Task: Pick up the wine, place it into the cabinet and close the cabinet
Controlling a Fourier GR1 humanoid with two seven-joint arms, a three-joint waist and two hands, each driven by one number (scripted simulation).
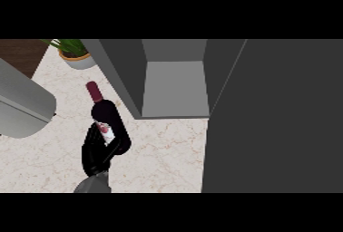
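The wine bottle (102,108) is dark with a red cap and a pale label, and it stands a little left of the cabinet's opening. My left hand (100,152) is curled round its lower body and hides the base; its grey forearm comes in from the lower edge. The grey cabinet (173,86) stands open just right of the bottle, with its shelf floor bare. Its dark door (275,118) is swung out wide and fills the right side of the view. A thick grey rounded object stands on the counter at the left edge.
A potted green plant (75,55) stands at the back left on the marble counter (161,154). Dark wood (20,52) shows beyond the counter's far left corner. The open door blocks the whole right side.
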